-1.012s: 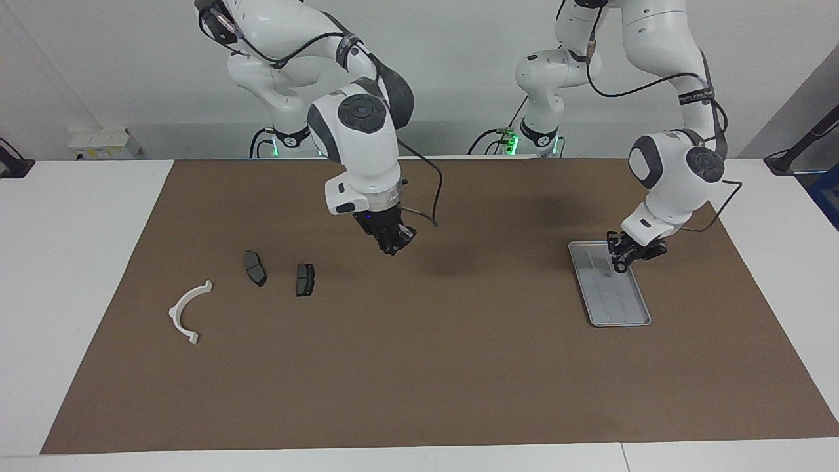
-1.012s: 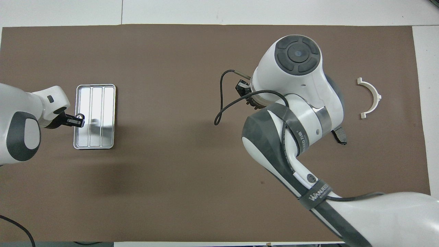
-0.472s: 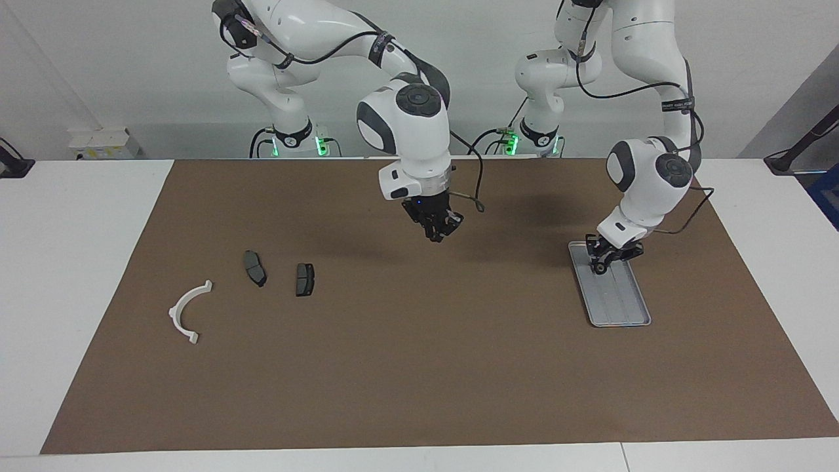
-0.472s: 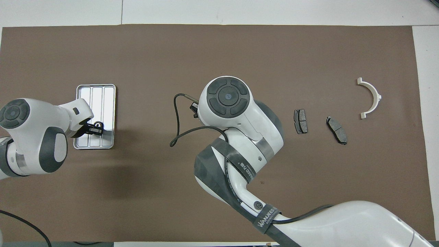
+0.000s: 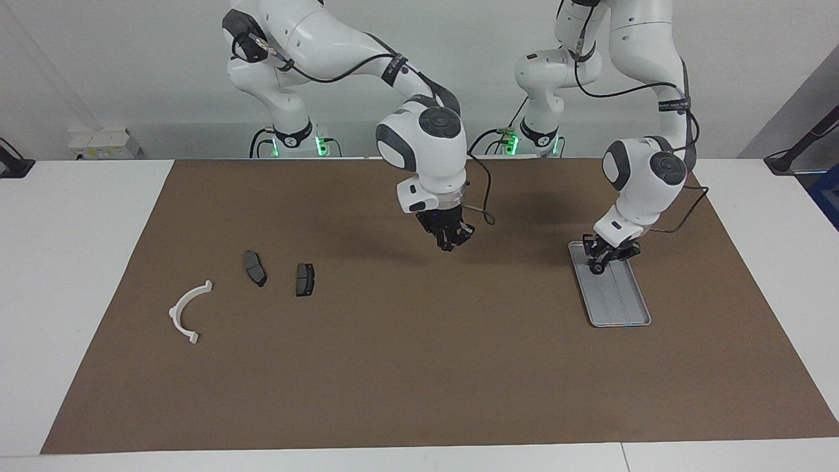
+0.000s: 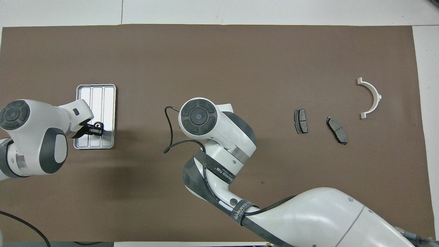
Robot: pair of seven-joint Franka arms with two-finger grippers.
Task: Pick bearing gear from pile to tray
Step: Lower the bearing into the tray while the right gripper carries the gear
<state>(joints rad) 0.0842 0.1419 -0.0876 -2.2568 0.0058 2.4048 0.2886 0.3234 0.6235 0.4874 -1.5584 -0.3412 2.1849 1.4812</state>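
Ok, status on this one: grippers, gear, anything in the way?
Left gripper shut on gear, low over tray. Right gripper shut on a part, over mid-mat. Nothing in the way.

The left gripper (image 5: pixel 598 265) points down with its wrist bent toward the table's middle; its fingertips grip a small black round part. The right gripper (image 5: pixel 452 243) hangs raised, fingertips slightly apart, arm extended mid-table.

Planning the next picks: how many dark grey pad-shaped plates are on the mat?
2. One dark grey pad-shaped plate lies toward the right arm's end; the other is beside it, closer to the white half-ring plastic bracket. None seems hidden.
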